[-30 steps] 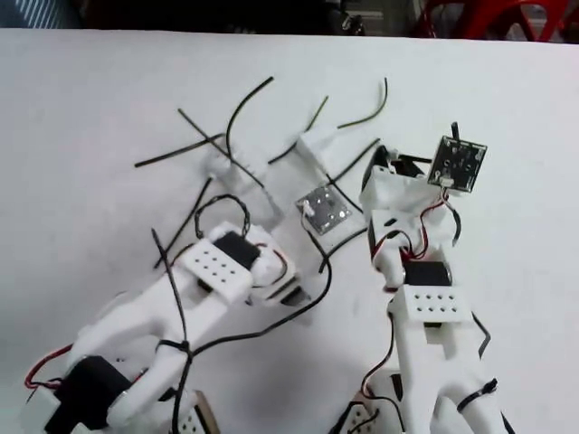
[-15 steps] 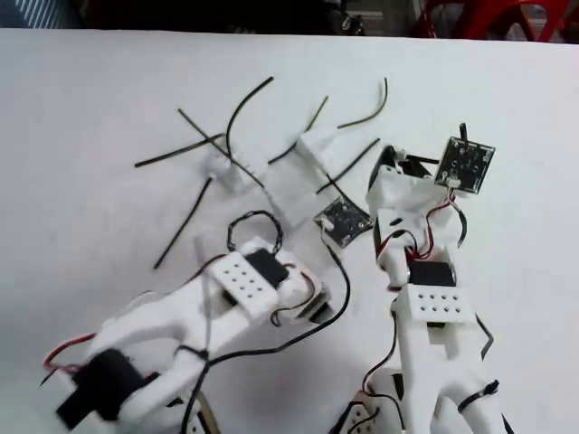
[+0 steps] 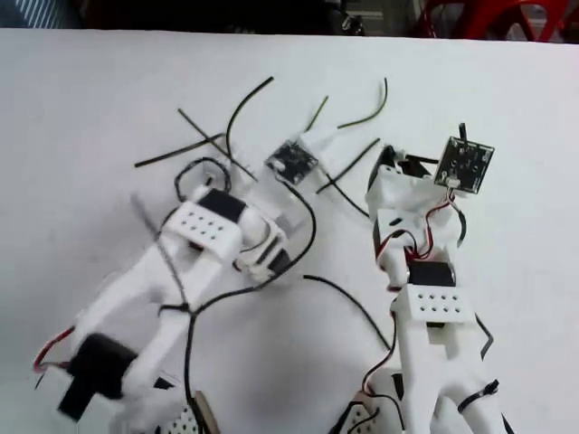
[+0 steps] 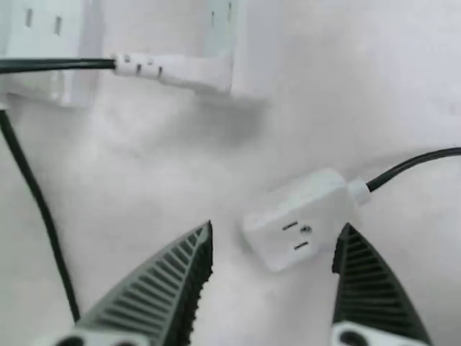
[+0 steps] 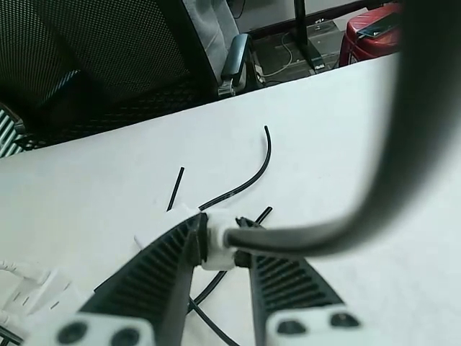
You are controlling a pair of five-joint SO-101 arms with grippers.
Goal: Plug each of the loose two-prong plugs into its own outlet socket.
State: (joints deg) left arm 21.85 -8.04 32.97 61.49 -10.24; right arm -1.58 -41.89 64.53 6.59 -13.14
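Observation:
My left gripper (image 4: 277, 228) is open just above the table, one finger on each side of a white outlet socket block (image 4: 297, 229) with a black cord. Beyond it, a white two-prong plug (image 4: 176, 68) sits pushed into another white socket block (image 4: 245, 50), and a third block (image 4: 43, 43) lies beside that. My right gripper (image 5: 220, 232) is shut on a white plug (image 5: 216, 244) whose black cord (image 5: 403, 158) arcs close past the camera. In the high view the left arm (image 3: 204, 231) is at the white blocks (image 3: 317, 145); the right arm (image 3: 398, 194) stands at centre right.
Several black cords (image 3: 240, 108) fan out over the white table (image 3: 90, 90) behind the blocks. The left arm's black cable (image 3: 339, 294) loops across the table's middle. Beyond the far edge are a dark mesh chair (image 5: 94, 50) and a red stool (image 5: 371, 29).
The left arm has swung a little to the left and forward, onto the white socket blocks, dragging its black cable along. The right arm has barely shifted.

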